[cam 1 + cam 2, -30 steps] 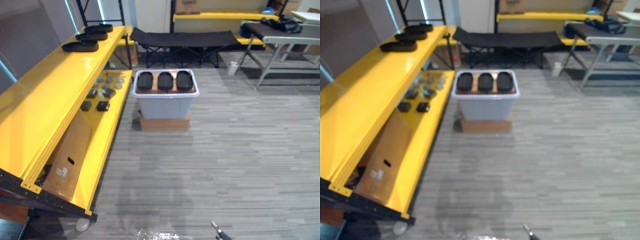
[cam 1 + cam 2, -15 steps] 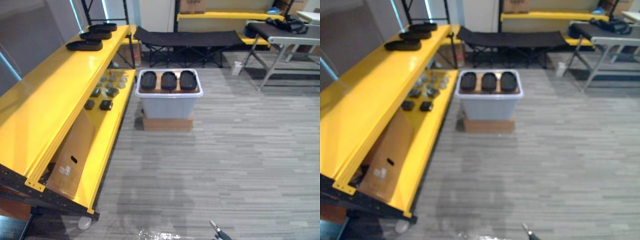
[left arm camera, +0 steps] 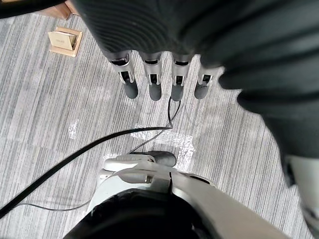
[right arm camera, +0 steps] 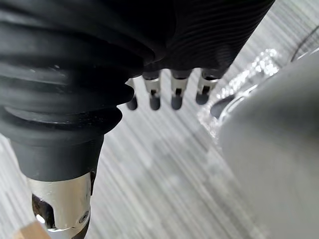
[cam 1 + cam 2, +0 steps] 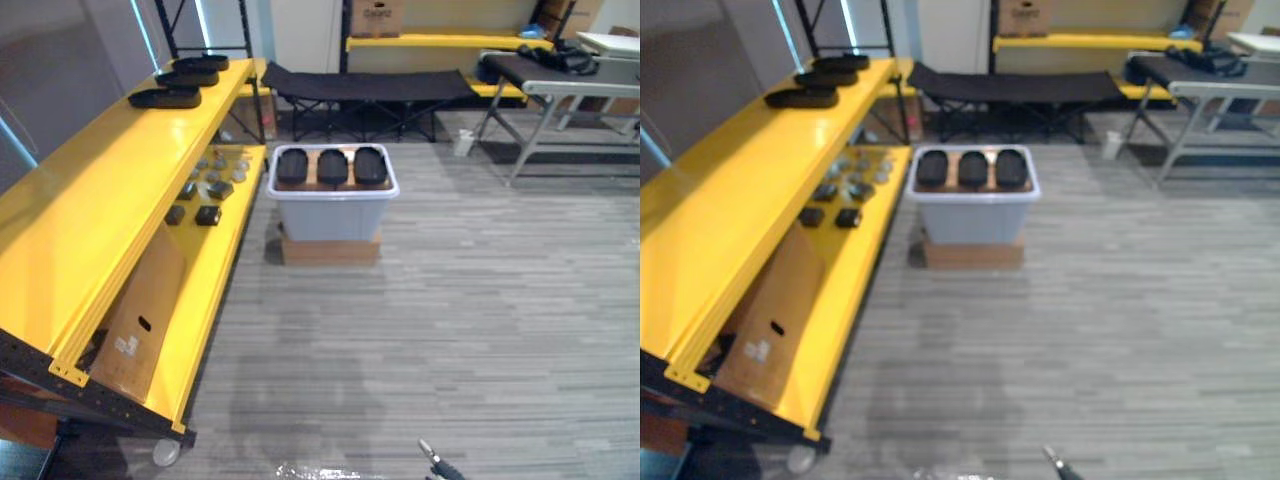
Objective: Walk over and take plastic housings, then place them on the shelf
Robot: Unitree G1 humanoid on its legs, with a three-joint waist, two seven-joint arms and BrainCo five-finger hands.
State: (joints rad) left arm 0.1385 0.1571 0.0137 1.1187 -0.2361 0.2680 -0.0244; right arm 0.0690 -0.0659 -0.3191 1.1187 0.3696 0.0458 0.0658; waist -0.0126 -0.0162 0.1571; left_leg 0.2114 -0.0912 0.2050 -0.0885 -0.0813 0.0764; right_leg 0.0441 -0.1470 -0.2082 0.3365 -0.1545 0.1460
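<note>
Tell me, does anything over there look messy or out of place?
Only one thing: a flat cardboard sheet leans tilted on the yellow rack's lower shelf, its top tucked under the upper shelf. The black housings sit in a neat row in the grey bin.

Yellow, black and grey
The shelf (image 5: 120, 190) was bright yellow, the plastic housings (image 5: 332, 166) black, their bin (image 5: 330, 215) pale grey, the floor (image 5: 480, 320) grey-streaked.
</note>
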